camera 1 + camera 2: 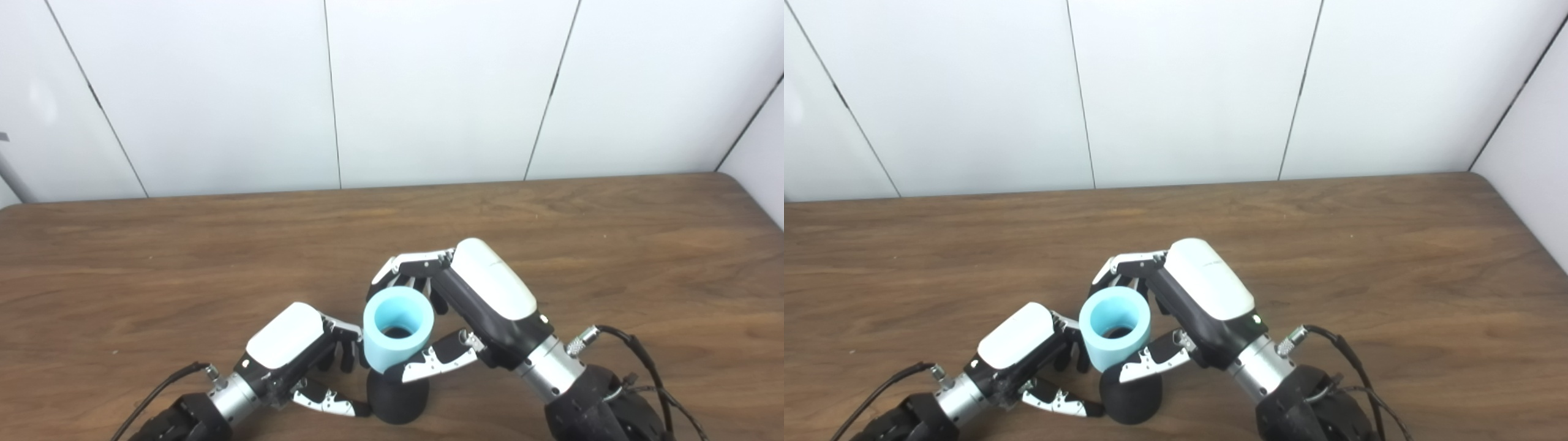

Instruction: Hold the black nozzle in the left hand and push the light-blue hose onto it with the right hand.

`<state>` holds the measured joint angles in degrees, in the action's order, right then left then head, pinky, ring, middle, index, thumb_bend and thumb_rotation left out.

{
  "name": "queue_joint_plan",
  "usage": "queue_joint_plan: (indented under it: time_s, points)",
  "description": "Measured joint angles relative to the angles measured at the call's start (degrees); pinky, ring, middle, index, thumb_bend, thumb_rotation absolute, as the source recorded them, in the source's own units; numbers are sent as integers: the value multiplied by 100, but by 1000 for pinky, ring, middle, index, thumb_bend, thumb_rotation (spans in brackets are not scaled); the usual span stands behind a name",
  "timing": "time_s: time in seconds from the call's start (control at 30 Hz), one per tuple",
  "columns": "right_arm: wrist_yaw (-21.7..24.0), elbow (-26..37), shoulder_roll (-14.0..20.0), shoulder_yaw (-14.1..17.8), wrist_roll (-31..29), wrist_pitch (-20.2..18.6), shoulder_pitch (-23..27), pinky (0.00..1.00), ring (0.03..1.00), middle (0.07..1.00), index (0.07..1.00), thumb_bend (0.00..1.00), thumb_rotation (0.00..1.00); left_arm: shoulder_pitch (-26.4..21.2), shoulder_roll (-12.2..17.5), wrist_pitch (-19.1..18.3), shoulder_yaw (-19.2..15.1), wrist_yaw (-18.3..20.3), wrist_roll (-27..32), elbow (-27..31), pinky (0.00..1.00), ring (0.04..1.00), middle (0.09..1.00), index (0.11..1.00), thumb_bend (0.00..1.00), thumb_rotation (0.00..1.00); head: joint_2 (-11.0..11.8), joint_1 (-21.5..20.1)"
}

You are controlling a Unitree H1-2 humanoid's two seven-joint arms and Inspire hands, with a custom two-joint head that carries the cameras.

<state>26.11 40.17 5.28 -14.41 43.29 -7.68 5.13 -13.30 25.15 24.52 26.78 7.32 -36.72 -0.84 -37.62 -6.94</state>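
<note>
Atop the black nozzle (398,398) sits the light-blue hose (397,329), my right hand (471,306) wrapped around it. Left hand (294,355) is beside the nozzle's base. Bare wooden table (184,257) beneath; white panelled wall (429,92) beyond.

a brown wood-grain counter (184,257) runs up to a white panelled wall (429,92). the black nozzle (398,401) stands on it near the front edge.

Light-blue hose (397,331) upright, seated on black nozzle (397,398); open end up
</note>
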Motion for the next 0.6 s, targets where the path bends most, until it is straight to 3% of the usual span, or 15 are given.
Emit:
queue_joint_plan:
  time_s: [0.07,0.27,0.37,0.6]
  points:
    - [16,15,1,11,7,-6,0,128,364,487,492,514,0,1,-1,1,-2,0,0,0,552,515,497,479,525,0,0,-9]
    - [38,36,0,37,14,-6,-1,129,375,499,479,517,0,3,-3,7,-6,0,6,0,549,512,494,483,525,0,-9,-9]
    - [38,36,0,48,13,-6,-1,135,326,449,536,505,0,5,-5,18,-9,0,6,-1,547,511,492,485,525,0,0,-17]
    - [39,36,1,78,12,-5,-1,145,319,445,547,503,0,7,-8,20,-11,0,6,-1,548,514,493,484,525,0,9,-18]
